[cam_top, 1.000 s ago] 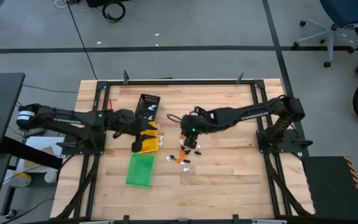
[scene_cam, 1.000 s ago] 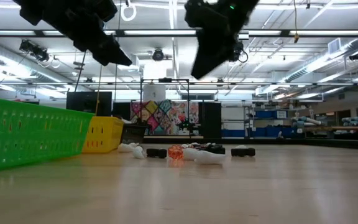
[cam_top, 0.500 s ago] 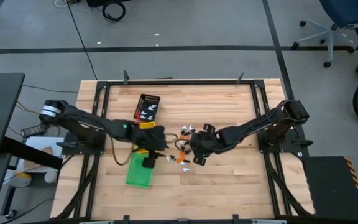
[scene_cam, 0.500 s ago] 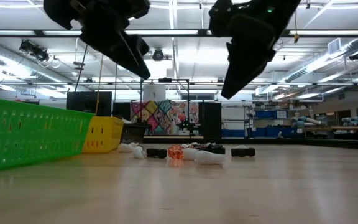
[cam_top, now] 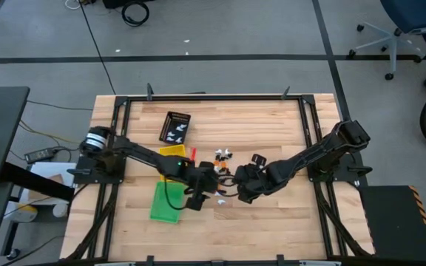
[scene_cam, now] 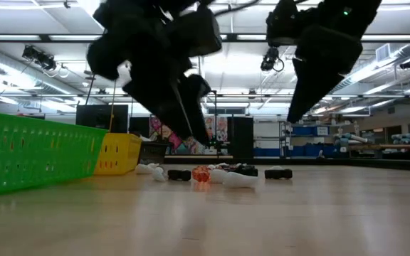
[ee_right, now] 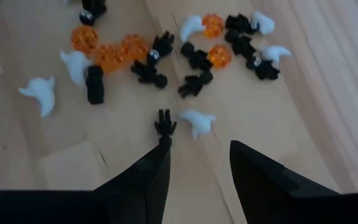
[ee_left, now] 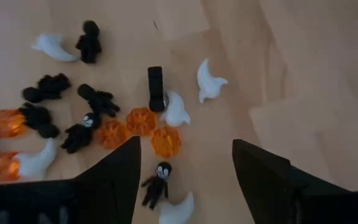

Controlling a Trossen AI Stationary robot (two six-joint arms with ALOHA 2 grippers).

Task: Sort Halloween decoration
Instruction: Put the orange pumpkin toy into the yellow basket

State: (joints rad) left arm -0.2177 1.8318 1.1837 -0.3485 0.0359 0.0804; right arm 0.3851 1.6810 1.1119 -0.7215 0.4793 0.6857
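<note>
We see a grey floor (cam_top: 235, 29) crossed by dark tape lines around the wooden table (cam_top: 272, 222). A blue office chair (cam_top: 413, 22) stands at one corner, a black cable coil (cam_top: 134, 11) lies nearby. Level across the table, long ceiling lights (scene_cam: 376, 67) run overhead, with a colourful poster (scene_cam: 212, 135) and blue shelving (scene_cam: 319, 139) behind.

Two arms, dark, near-black throughout, slim jointed links. Left arm: pale silvery-white band round joint near its base; small green light midway along link. Right arm: bulky angular black joint housing at its base end, small green light high on wrist in low view. Left hand (cam_top: 196, 198): black, blocky body, thin dark cable looping beside it. Right hand (cam_top: 244, 193): black, chunky. Fingers (ee_left: 114, 174) matte black, flat, tapering to blunt angled tips; right fingers (ee_right: 253, 171) same shape.
</note>
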